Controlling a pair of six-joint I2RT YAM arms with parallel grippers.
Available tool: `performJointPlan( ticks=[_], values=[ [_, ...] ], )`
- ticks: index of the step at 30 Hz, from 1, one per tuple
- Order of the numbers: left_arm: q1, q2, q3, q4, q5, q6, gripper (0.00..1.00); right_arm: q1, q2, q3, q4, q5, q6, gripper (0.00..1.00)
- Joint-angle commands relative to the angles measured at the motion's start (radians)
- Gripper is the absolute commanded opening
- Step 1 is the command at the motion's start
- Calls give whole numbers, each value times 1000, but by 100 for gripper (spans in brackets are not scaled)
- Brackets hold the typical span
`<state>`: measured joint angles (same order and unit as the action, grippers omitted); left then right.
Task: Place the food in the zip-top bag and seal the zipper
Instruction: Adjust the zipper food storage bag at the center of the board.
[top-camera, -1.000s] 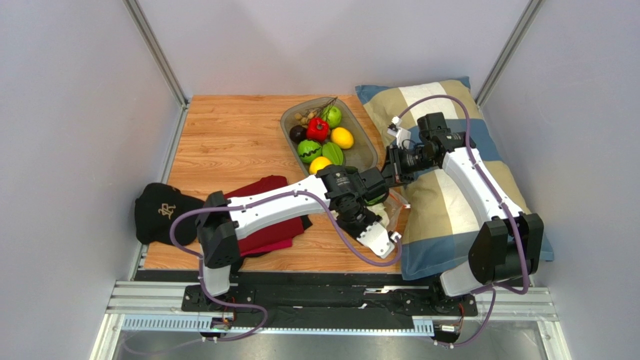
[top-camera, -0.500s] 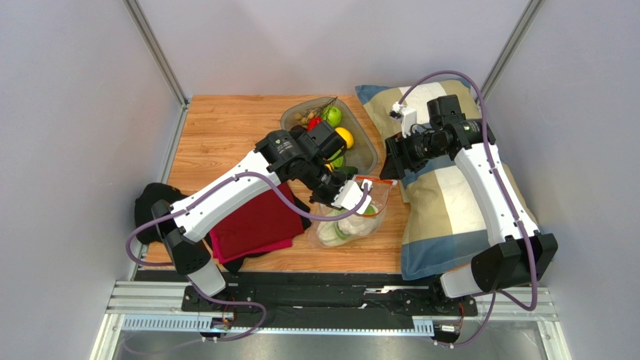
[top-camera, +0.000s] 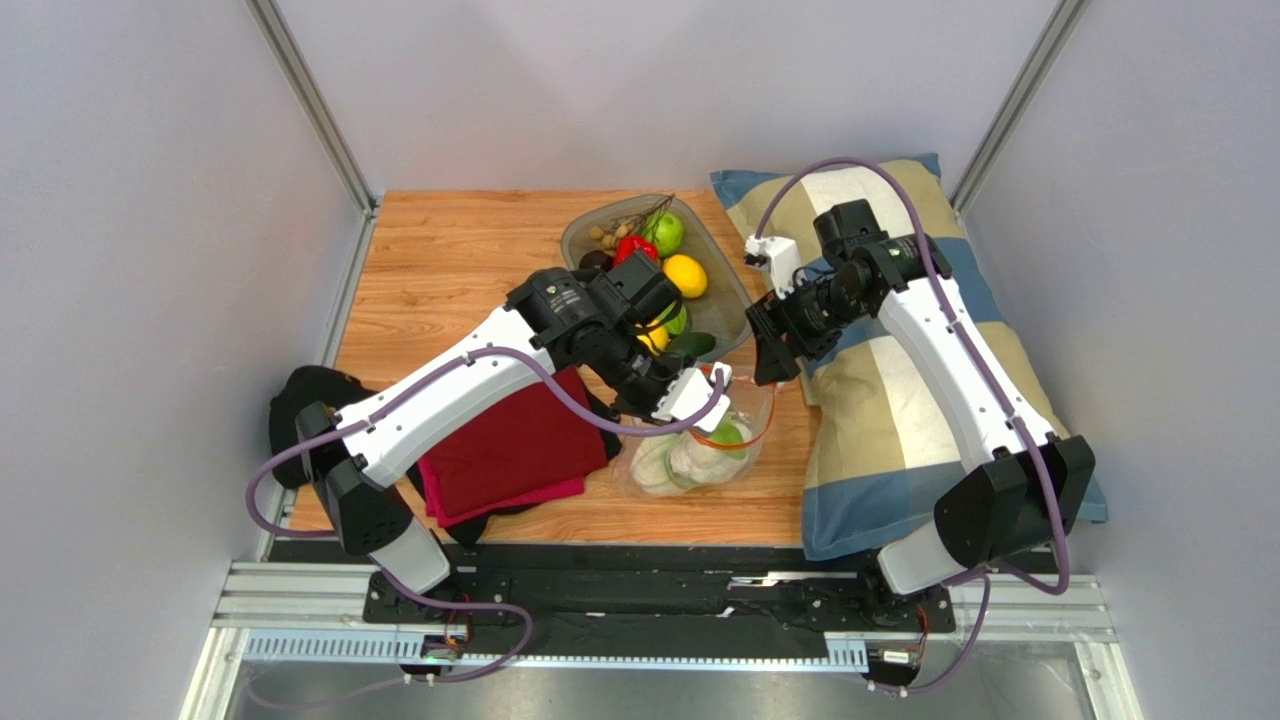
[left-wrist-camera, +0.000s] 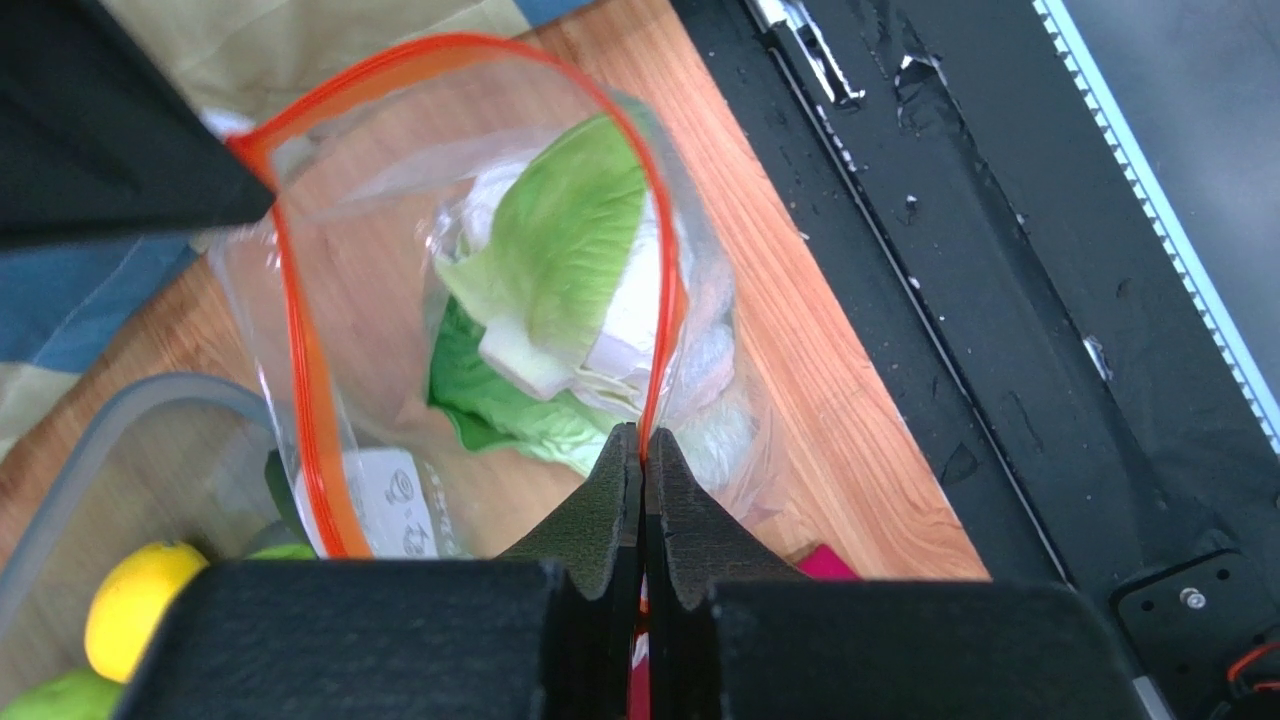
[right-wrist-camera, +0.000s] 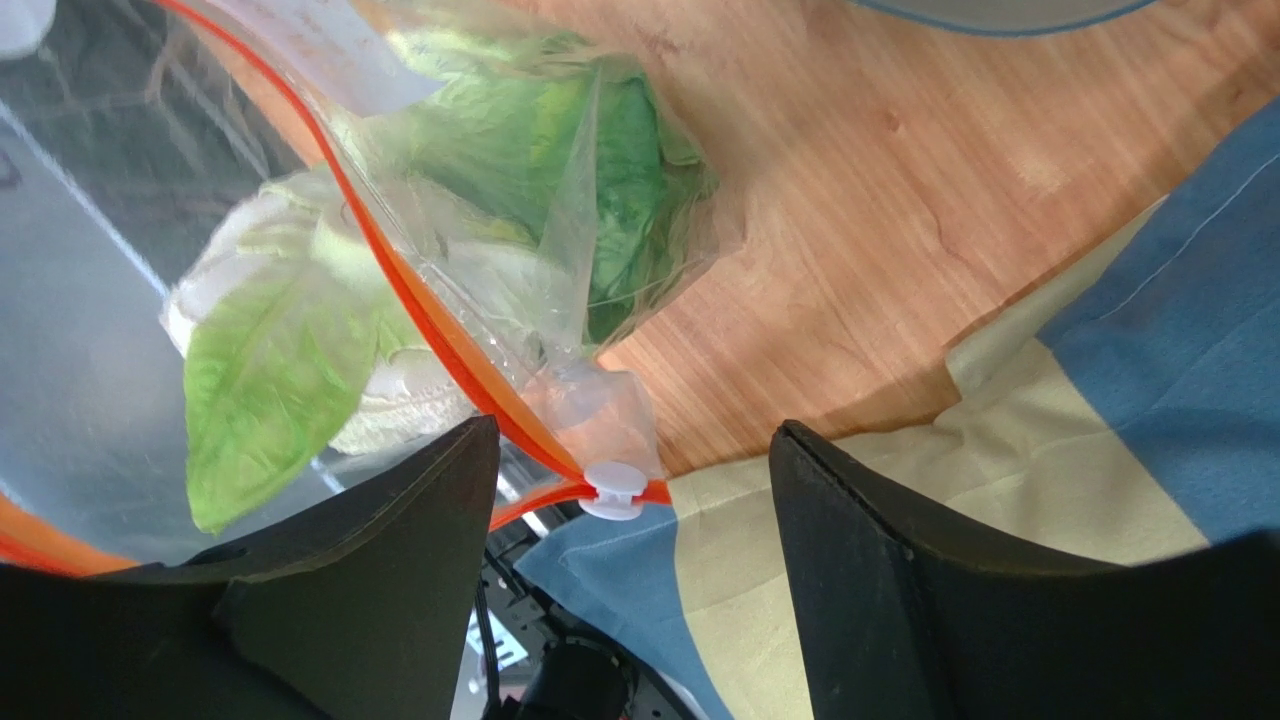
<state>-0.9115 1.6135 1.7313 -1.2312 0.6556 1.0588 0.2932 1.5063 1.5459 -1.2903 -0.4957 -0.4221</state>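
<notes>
gripper (left-wrist-camera: 643, 440) pinching zipper (left-wrist-camera: 670, 300), cabbage (left-wrist-camera: 556, 255) inside bag (left-wrist-camera: 724, 393)

**A:** What carries everything?

**B:** A wooden table (top-camera: 451, 255), seen from above.

**A:** What lies on it?

**B:** A grey tray (top-camera: 733, 305) at one o'clock. A striped pillow (top-camera: 887, 450) overlaps the edge at three. A clear zip-top bag (top-camera: 684, 465) is at five, a red cloth (top-camera: 504, 450) at seven, and a black cap (top-camera: 308, 420) at eight.

Open zip-top bag (left-wrist-camera: 368, 338) with leafy cabbage (left-wrist-camera: 559, 278) inside
</notes>
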Motion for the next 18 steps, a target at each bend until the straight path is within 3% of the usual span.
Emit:
performJointPlan(
  ticks=[1, 4, 9, 18],
  values=[
    [40, -44, -13, 47, 76, -25, 0, 29, -8, 33, -78, -1, -63, 69],
    [57, -46, -21, 55, 96, -40, 0, 46, 8, 52, -127, -18, -70, 70],
    [65, -53, -41, 73, 99, -46, 0, 44, 14, 112, -144, -64, -32, 84],
    [109, -60, -41, 85, 139, -77, 0, 44, 52, 23, -156, 39, -12, 77]
  ],
)
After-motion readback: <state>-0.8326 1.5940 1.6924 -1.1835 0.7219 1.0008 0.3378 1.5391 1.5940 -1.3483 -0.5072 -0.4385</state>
